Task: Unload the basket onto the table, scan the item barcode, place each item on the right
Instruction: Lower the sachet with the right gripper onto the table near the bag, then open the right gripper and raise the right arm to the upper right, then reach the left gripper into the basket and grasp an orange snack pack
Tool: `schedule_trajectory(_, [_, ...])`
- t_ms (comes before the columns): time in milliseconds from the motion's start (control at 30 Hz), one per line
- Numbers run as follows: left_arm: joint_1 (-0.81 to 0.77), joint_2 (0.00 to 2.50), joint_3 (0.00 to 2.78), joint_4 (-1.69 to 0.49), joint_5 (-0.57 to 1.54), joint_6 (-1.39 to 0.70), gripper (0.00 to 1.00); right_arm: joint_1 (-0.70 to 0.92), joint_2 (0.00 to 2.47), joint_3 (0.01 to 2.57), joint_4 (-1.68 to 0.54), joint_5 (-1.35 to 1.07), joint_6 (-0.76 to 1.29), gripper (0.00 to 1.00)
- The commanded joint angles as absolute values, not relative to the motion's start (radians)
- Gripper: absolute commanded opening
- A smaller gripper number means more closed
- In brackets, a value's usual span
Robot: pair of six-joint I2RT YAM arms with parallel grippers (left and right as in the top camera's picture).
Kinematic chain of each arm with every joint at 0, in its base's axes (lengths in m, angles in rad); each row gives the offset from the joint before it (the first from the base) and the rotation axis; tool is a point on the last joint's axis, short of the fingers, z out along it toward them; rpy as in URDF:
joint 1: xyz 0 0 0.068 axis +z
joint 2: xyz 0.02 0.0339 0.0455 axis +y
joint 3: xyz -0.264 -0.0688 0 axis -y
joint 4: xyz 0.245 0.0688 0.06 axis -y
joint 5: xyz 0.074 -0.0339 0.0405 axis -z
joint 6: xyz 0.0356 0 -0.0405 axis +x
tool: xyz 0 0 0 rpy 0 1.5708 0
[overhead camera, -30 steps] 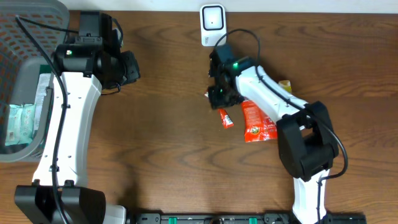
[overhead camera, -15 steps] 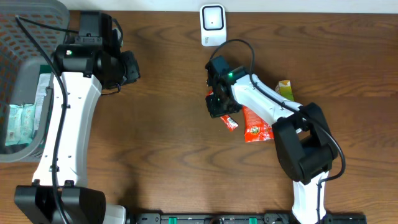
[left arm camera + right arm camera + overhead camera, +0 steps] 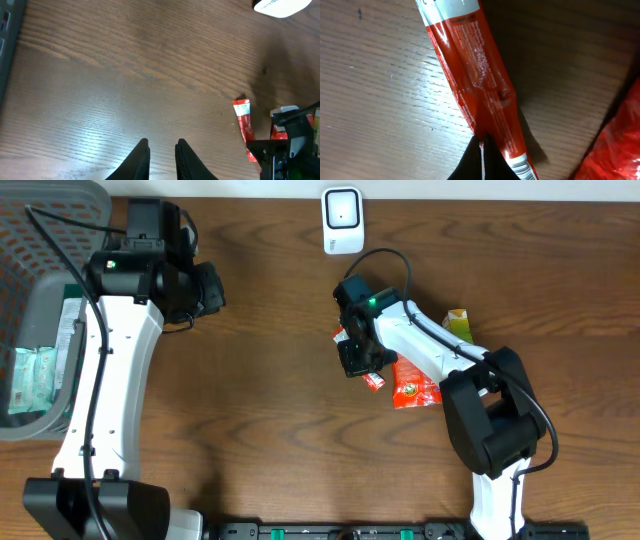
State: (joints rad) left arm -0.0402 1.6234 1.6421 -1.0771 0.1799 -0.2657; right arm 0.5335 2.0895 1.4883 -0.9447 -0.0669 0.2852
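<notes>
- The overhead view was evenly bright and sharp, with only soft, faint shadows on the table (image 3: 270, 410).
- The left wrist view carried a pale sheen low on the wood.
- The right wrist view was dimmer, with foil glinting on the red sachet (image 3: 480, 85) and deep shadow to its right.

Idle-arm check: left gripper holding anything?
No, the left gripper has only bare table showing in the narrow gap between its fingers.
</notes>
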Motion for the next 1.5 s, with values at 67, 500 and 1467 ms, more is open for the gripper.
schedule_trajectory(67, [-0.039, 1.630, 1.640, -1.084, 0.171, -0.268, 0.20, 0.533, 2.067, 1.442, -0.916, 0.017, 0.329, 0.01])
schedule_trajectory(500, [-0.039, 1.630, 1.640, -1.084, 0.171, -0.268, 0.24, 0.365, 1.926, 1.613, -0.957, -0.215, 0.231, 0.24])
schedule_trajectory(1467, [0.083, 1.604, 1.914, -1.012, 0.162, -0.367, 0.52, -0.032, 1.855, 1.606, -0.999, -0.064, 0.193, 0.99])
